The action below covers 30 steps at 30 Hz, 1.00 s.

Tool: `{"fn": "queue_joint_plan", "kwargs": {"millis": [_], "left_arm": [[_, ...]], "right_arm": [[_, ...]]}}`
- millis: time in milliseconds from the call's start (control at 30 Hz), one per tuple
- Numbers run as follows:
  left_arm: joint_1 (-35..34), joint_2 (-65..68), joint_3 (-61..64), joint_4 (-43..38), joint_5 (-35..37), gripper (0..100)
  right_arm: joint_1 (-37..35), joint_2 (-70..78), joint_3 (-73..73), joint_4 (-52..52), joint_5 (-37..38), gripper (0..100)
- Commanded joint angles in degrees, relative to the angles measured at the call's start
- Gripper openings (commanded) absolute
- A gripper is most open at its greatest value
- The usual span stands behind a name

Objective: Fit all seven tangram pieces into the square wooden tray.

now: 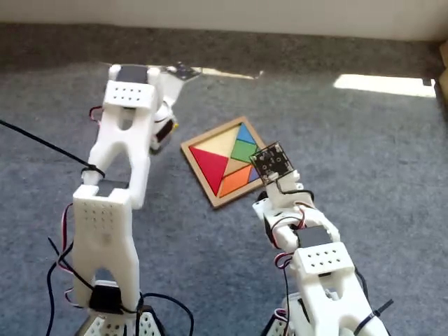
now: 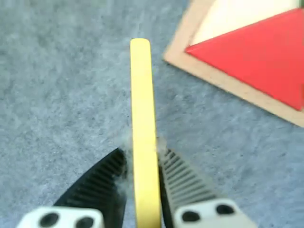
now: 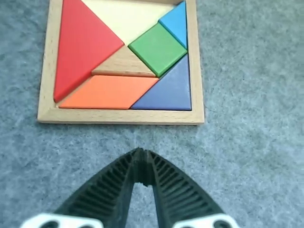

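Note:
The square wooden tray [image 1: 213,199] lies on the carpet between the arms. In the tray [image 3: 197,71] sit a red triangle [image 3: 83,42], an orange parallelogram [image 3: 107,92], a dark blue triangle [image 3: 171,90], a green square [image 3: 156,47] and a light blue triangle [image 3: 175,21]. A pale cream triangle area [image 3: 126,19] and a small wood-coloured triangle area [image 3: 124,65] also show. My left gripper [image 2: 142,164] is shut on a yellow piece [image 2: 141,109], held edge-on above the carpet beside the tray's corner [image 2: 190,52]. My right gripper [image 3: 141,156] is shut and holds nothing, just off the tray's near edge.
Grey carpet [image 1: 364,154] covers the floor all around. The left arm [image 1: 126,140] stands left of the tray, and the right arm's wrist module [image 1: 274,162] overlaps the tray's right corner. A wall runs along the far edge.

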Motion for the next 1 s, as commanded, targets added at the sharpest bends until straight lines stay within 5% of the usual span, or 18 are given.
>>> {"fn": "queue_joint_plan", "kwargs": {"millis": [0,533,967], "left_arm": [[5.9,-9.5,0.0,0.4,5.1,0],[19.0,-1.5,0.0,-12.3,32.4,0],[21.8,2.2,0.0,-18.4,33.9,7]], "right_arm": [[2.9,-1.6,-0.7,-1.2,0.2,0.6],[9.7,-1.6,-0.9,-1.4,-4.7,0.6],[9.5,-1.6,-0.8,-1.4,-4.7,0.6]]}}
